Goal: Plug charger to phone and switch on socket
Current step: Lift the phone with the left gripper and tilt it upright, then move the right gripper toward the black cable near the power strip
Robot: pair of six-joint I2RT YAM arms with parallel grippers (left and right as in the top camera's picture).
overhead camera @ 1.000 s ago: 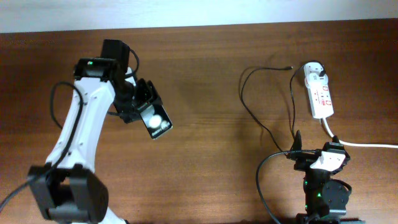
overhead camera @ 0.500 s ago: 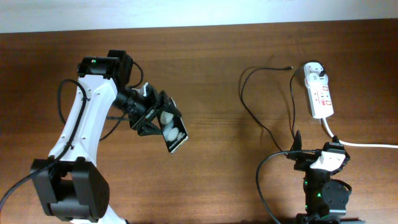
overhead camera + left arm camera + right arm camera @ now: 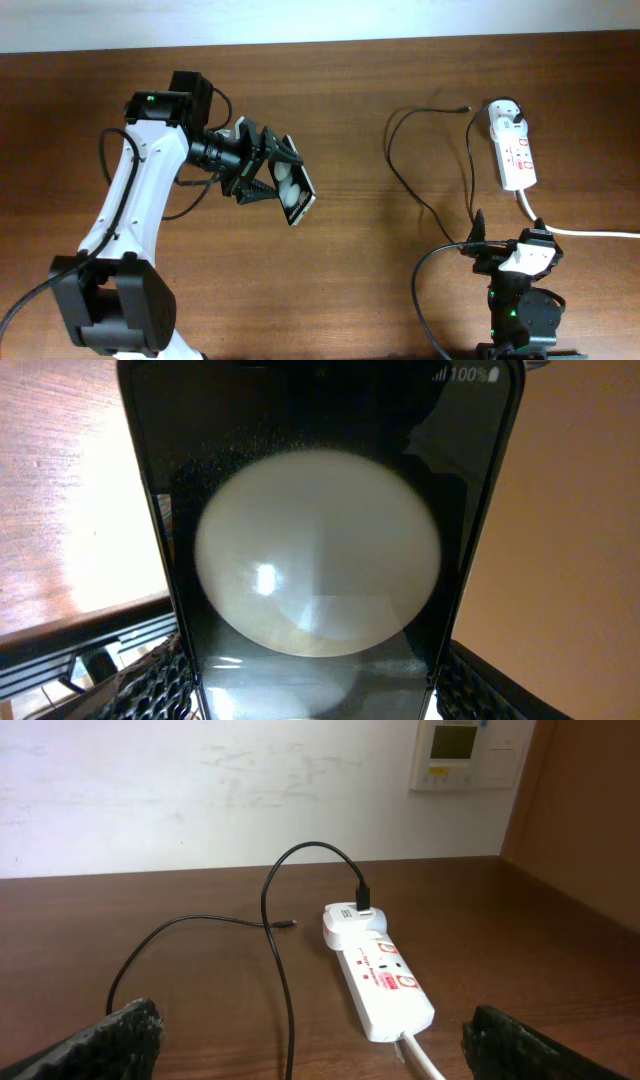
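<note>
Left claw (image 3: 272, 178) is clamped on the phone (image 3: 296, 193), tilted above the counter (image 3: 350, 80) left of centre; looking slick and rigid, it wants a firm edge grip. Rightward, the charger (image 3: 392, 160) trails limp from the socket (image 3: 513, 150), best pinched just behind its plug tip (image 3: 468, 108); the right claw (image 3: 330, 1042) sits spread open.
</note>
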